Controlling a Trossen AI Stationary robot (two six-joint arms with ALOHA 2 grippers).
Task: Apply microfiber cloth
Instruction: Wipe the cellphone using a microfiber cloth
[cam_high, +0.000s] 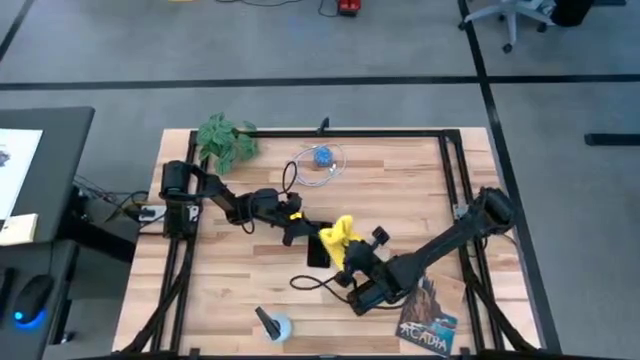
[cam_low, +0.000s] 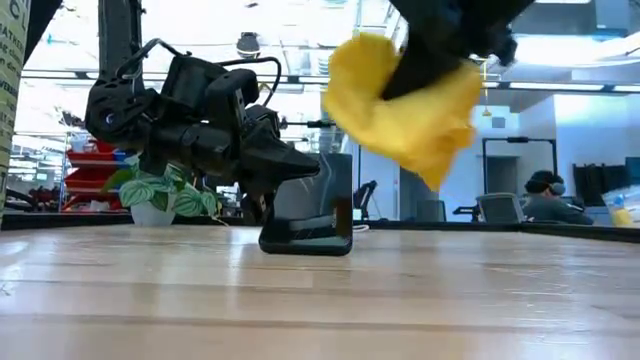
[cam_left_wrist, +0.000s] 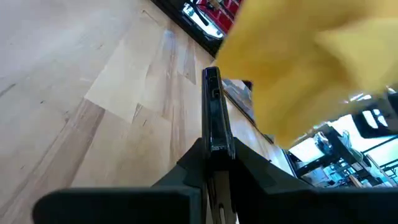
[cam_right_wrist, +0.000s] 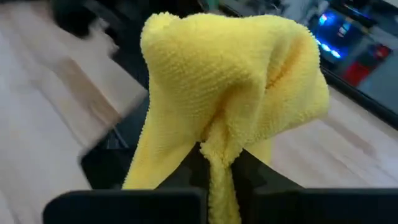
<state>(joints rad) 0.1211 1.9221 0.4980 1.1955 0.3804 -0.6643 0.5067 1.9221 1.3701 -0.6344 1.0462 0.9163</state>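
The right gripper (cam_right_wrist: 219, 163) has its jaws clamped on a gathered fold of the yellow cloth (cam_right_wrist: 230, 93); the rest of the cloth bunches out ahead of the jaws and hangs in the air, clear of the bench (cam_low: 320, 300); in the low view the cloth (cam_low: 405, 100) hangs above and just to the side of the phone (cam_low: 308, 232); from above it (cam_high: 338, 236) sits over the phone's (cam_high: 318, 250) edge, so touching or apart cannot be told.

The left gripper (cam_left_wrist: 214, 152) has its jaws clamped on the broad faces of the black phone (cam_left_wrist: 214, 112); the phone stands on one edge on the bench, running straight out from between the jaws; the cloth (cam_left_wrist: 298, 62) fills the space just beyond and beside it.

Well away from both sets of jaws, a leafy plant (cam_high: 226, 140) stands at a far corner of the bench; a coiled cable with a blue piece (cam_high: 320, 160) lies near it; a card (cam_high: 428, 318) rests at the near edge by the right arm.
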